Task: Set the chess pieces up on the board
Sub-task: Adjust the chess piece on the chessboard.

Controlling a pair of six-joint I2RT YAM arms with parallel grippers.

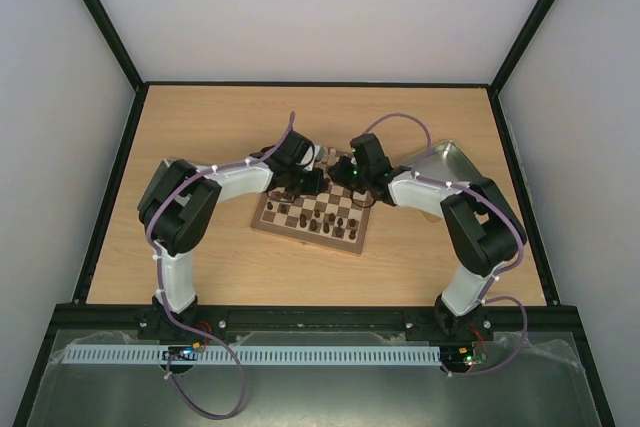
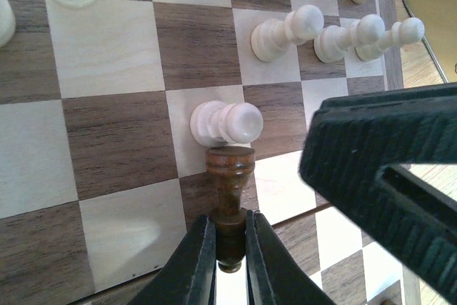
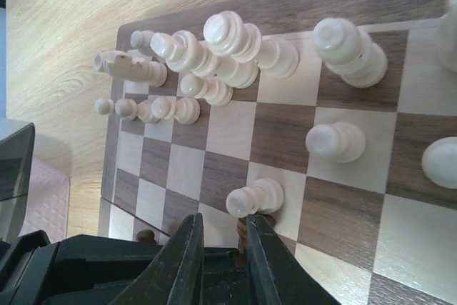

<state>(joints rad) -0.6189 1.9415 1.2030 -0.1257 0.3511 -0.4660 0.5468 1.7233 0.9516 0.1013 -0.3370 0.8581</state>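
Observation:
Both grippers meet over the far side of the board (image 1: 300, 239). My left gripper (image 2: 230, 219) is shut on a dark brown bishop (image 2: 230, 176), gripped by its upper part, its base end pointing at a cream pawn (image 2: 227, 122) standing on a light square. My right gripper (image 3: 221, 221) hangs close beside it, jaws slightly open with nothing between them. The dark bishop (image 3: 243, 232) peeks out behind its right finger, just below the cream pawn (image 3: 255, 198). Cream chess pieces (image 3: 214, 55) fill the board's far rows. Dark pieces (image 1: 312, 219) stand nearer the arms.
A grey metal tray (image 1: 447, 162) lies right of the board, behind the right arm. The right gripper's black body (image 2: 385, 169) crowds the left wrist view. Bare wooden table (image 1: 200, 127) surrounds the board, and black frame posts stand at the table's corners.

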